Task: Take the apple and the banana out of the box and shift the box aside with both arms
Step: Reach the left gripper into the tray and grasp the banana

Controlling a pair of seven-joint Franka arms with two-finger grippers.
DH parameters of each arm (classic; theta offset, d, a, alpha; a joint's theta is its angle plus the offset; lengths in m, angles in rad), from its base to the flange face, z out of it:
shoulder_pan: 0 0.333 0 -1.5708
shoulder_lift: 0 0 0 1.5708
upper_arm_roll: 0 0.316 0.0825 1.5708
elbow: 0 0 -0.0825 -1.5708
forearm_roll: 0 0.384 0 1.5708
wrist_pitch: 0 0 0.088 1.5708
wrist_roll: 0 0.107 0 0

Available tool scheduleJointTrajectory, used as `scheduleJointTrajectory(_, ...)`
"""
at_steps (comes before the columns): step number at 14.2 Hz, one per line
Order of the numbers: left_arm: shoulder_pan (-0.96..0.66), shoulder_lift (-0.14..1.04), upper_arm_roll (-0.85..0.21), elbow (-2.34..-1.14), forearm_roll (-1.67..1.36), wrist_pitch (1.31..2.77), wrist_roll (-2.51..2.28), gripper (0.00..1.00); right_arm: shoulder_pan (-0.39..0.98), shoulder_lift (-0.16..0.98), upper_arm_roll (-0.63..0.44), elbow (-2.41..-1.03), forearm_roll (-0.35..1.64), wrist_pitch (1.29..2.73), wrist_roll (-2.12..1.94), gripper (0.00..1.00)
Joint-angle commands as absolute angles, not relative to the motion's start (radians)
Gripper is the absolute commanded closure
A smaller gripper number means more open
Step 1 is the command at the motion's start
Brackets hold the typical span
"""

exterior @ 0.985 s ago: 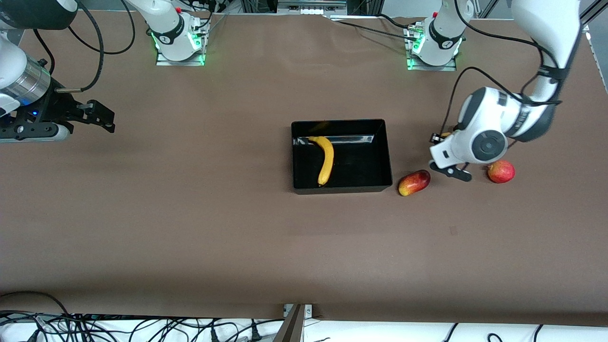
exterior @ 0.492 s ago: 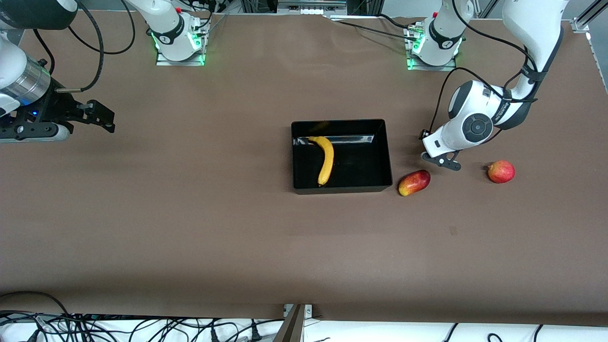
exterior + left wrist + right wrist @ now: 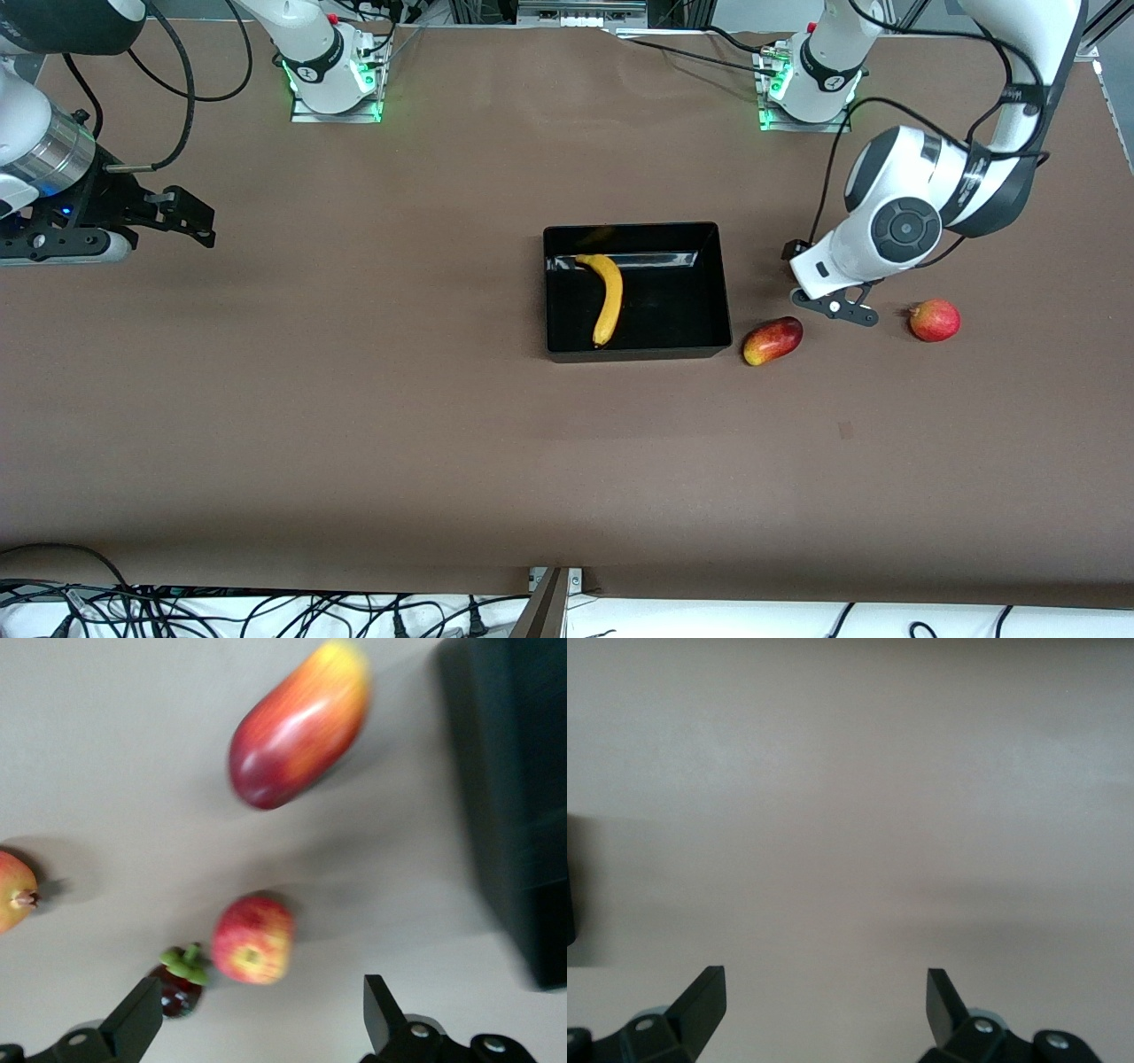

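No text, label, brand, number or sign can be read in any of the views: the worktop (image 3: 354, 425) is plain brown, the black box (image 3: 638, 350) carries no print, and the arms' white housings show only small dark marks too small to make out

The right claw (image 3: 824, 1010) hangs over bare desk (image 3: 850, 797), its two dark fingers (image 3: 700, 1001) spread wide apart with nothing between them. The desk surface under it is a plain, pale brownish sheet with soft shadow bands across it. At one edge of the picture a small dark shape (image 3: 570, 904) shows, too cut off to tell what it is.
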State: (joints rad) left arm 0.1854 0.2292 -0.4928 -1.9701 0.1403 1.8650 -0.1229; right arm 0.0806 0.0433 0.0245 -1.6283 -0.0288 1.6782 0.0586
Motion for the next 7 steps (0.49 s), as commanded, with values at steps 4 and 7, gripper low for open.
scheduleJointTrajectory(4,-0.05,0.466,-0.548,-1.637,0.055,1.822,-0.611,0.0,0.077,0.041,0.029,-1.612,-0.017,1.661,0.06,0.0)
scheduleJointTrajectory(7,-0.182,0.633,-0.541,-1.54,0.144,1.932,-0.742,0.0,0.077,0.043,0.029,-1.612,-0.017,1.661,0.06,0.0)
